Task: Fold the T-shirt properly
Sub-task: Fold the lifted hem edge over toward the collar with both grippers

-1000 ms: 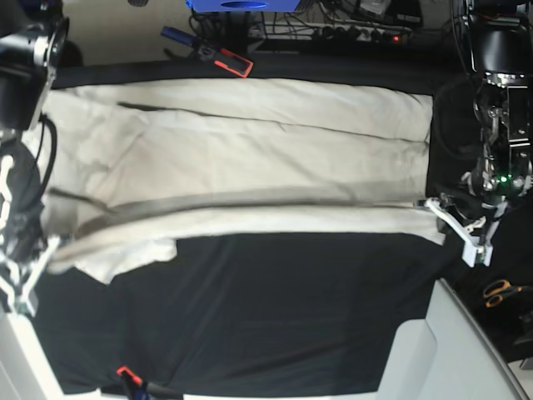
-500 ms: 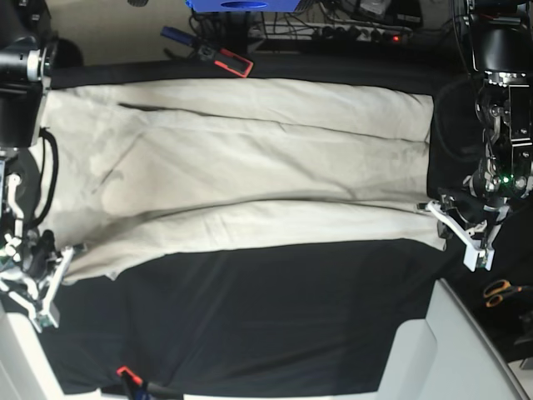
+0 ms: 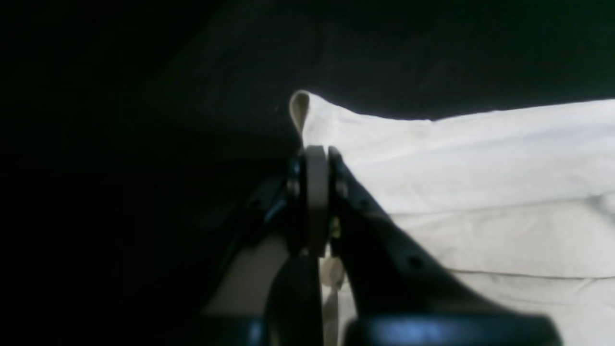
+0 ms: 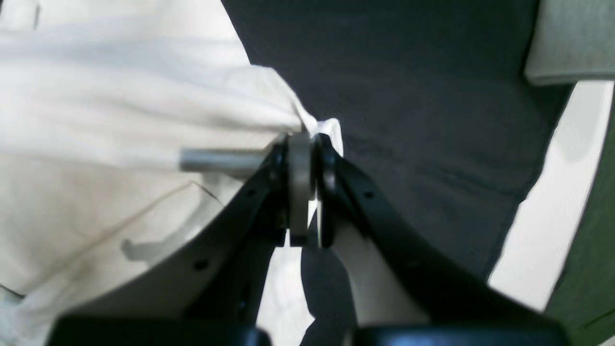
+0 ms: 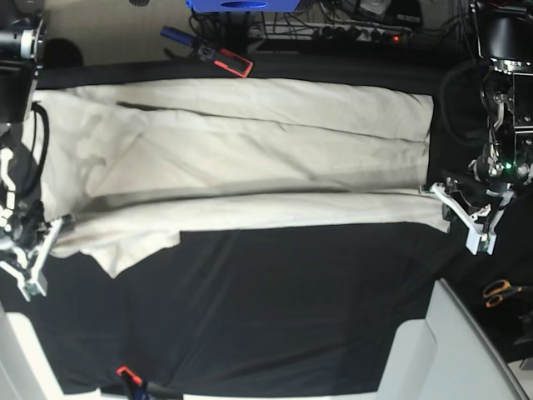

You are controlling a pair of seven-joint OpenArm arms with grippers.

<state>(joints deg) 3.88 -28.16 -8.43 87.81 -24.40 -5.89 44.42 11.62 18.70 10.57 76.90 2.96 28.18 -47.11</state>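
Observation:
The cream T-shirt [image 5: 250, 150] lies lengthwise across the black tablecloth [image 5: 275, 308], its near long edge folded over into a band. My left gripper [image 5: 439, 193] is at the shirt's near right corner. In the left wrist view the left gripper [image 3: 314, 156] is shut on a pinch of the shirt [image 3: 480, 168]. My right gripper [image 5: 58, 225] is at the shirt's near left end. In the right wrist view the right gripper [image 4: 307, 142] is shut on a bunched edge of the shirt [image 4: 120, 120]. A sleeve flap [image 5: 141, 250] hangs past the near edge.
Orange-handled scissors [image 5: 500, 292] lie at the right, off the cloth. A red and black tool [image 5: 225, 58] and a blue object [image 5: 241, 5] sit beyond the far edge. A pale surface [image 5: 450, 350] borders the lower right. A small orange item [image 5: 125, 372] is at the near edge.
My right gripper dipped toward the near side, then came back toward the shirt with its edge. The near band shifted and the sleeve flap shows again. My left gripper moved slightly farther away.

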